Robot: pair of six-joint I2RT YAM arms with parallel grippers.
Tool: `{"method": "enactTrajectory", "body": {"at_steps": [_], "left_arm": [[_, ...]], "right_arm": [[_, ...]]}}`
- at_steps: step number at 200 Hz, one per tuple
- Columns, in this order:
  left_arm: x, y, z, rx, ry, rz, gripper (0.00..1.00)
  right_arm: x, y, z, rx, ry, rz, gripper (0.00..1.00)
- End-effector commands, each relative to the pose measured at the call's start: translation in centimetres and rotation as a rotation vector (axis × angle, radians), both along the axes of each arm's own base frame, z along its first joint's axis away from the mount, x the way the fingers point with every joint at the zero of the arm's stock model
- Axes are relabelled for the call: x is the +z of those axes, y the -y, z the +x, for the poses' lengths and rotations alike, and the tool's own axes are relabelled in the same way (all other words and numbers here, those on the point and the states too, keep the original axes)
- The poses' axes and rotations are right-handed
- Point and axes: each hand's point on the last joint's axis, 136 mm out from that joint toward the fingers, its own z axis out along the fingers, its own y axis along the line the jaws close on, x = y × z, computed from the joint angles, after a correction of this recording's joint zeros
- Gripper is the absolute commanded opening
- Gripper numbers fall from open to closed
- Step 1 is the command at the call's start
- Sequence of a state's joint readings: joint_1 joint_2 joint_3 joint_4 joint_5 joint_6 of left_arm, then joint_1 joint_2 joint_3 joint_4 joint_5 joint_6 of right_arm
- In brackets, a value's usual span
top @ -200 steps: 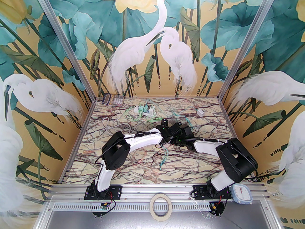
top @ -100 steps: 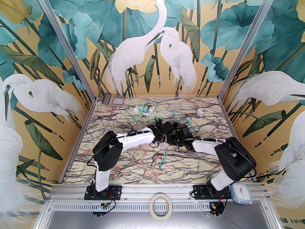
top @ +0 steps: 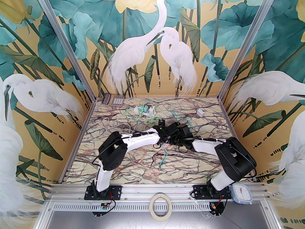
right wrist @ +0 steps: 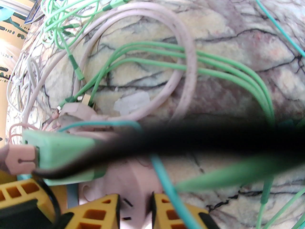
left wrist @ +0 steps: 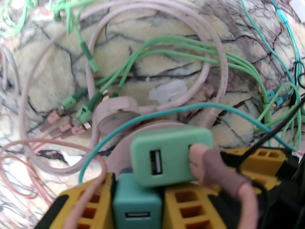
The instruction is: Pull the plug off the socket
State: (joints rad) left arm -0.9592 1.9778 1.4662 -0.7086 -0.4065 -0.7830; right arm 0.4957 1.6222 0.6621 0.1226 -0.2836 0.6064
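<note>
In the left wrist view my left gripper (left wrist: 138, 194) is shut on a teal charger plug (left wrist: 135, 206) between its yellow fingers (left wrist: 90, 206). Just above it sits a light-green charger (left wrist: 171, 155) with a pink USB plug (left wrist: 212, 168) in its right port. Both chargers stand against a pale pink socket block (right wrist: 133, 182). My right gripper (right wrist: 135, 207) is shut on that block from the other side. The right gripper's yellow fingers (left wrist: 264, 158) show beside the green charger. In the top view both wrists meet at mid-table (top: 172, 133).
Loose green (right wrist: 152, 54), pink (left wrist: 166, 13), teal and grey cables tangle across the marble table (top: 190, 170). A black cable (right wrist: 190, 137) crosses the right wrist view. A white strip with chargers (top: 145, 110), a calculator (top: 113, 100) and a white adapter (top: 200, 112) lie at the back.
The left arm swung left, then came back right. The right arm shifted only slightly.
</note>
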Motion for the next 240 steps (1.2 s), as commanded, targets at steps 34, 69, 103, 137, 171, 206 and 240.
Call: {"method": "enactTrajectory", "body": {"at_steps": [34, 69, 103, 137, 171, 206, 240], "left_arm": [[4.6, 2.9, -0.9, -0.066, -0.029, -0.275, 0.23], [3.5, 4.6, -1.7, -0.111, -0.024, -0.172, 0.22], [2.4, 6.3, -2.8, -0.172, -0.001, -0.022, 0.22], [2.3, 6.3, -3.1, -0.187, 0.005, 0.024, 0.21], [4.0, 5.3, -2.5, -0.150, -0.001, -0.102, 0.21], [4.5, 3.3, -1.6, -0.060, -0.051, -0.346, 0.21], [4.1, 3.1, -1.8, -0.066, -0.056, -0.285, 0.21]], "right_arm": [[-6.0, 3.3, -3.5, -0.028, -0.181, -0.195, 0.27], [-6.0, 3.3, -3.6, -0.027, -0.183, -0.198, 0.27], [-6.2, 3.3, -3.7, -0.024, -0.187, -0.200, 0.27], [-6.1, 3.2, -3.7, -0.022, -0.187, -0.198, 0.27], [-6.1, 3.2, -3.7, -0.021, -0.186, -0.200, 0.27], [-6.1, 3.1, -3.6, -0.018, -0.184, -0.200, 0.27], [-6.1, 3.0, -3.7, -0.014, -0.185, -0.200, 0.27]]}}
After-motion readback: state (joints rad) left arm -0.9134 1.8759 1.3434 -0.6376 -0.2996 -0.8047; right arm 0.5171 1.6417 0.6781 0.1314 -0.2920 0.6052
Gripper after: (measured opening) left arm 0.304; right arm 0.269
